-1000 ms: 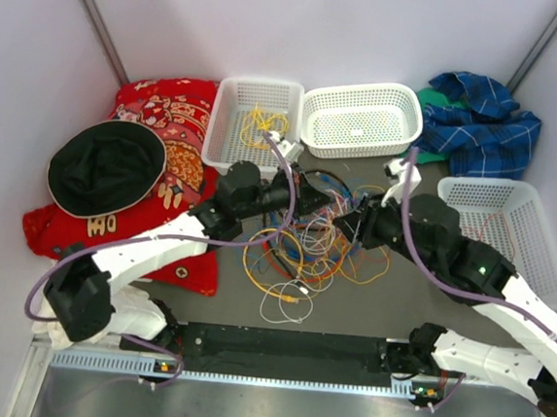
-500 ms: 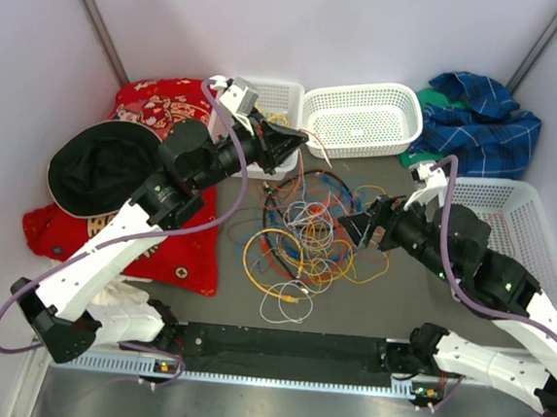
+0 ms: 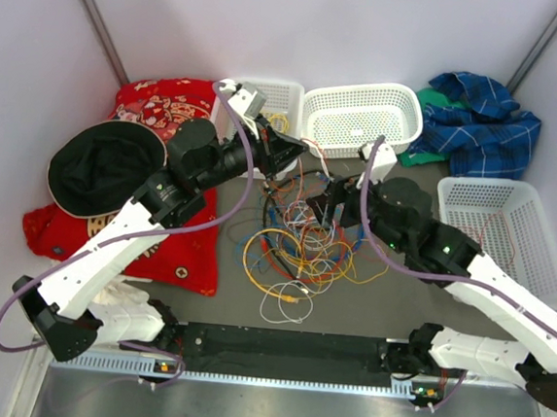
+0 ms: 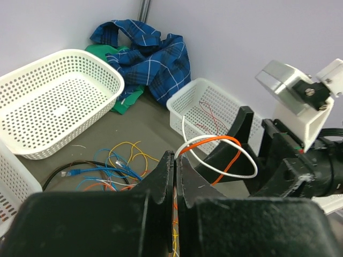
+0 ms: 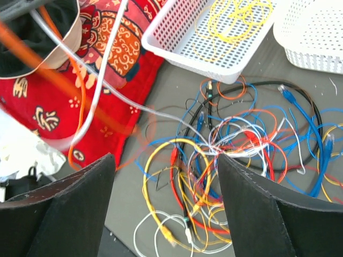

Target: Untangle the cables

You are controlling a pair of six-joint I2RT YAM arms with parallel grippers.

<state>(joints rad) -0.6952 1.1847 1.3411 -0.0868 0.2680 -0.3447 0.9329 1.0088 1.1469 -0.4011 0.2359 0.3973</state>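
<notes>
While the left gripper (image 3: 298, 152) hangs above the far-left edge of the heap of cables (image 3: 300, 245), its jaws are pinched together on two strands, an orange cable (image 4: 214, 140) and a white cable (image 4: 225, 170). Both loop out past the tips and slant down into the heap, so their long axis runs from up-left of the heap down toward its middle. Right of that, the right gripper (image 5: 165, 158) hovers over the heap's far-right part with its jaws wide apart and the two strands between them. The slack strands pass across its open fingers, so this arm looks the nearer one to take hold of the knot below.

The heap lies on a grey desk (image 3: 368, 304). Left of the heap are a red cloth (image 3: 160, 110) and a black hat (image 3: 106, 169). Beyond it stand a basket (image 3: 222, 126) holding yellow wire and an empty basket (image 3: 362, 143). Right of it sit a third basket (image 3: 485, 188) and a blue plaid shirt (image 3: 481, 119).
</notes>
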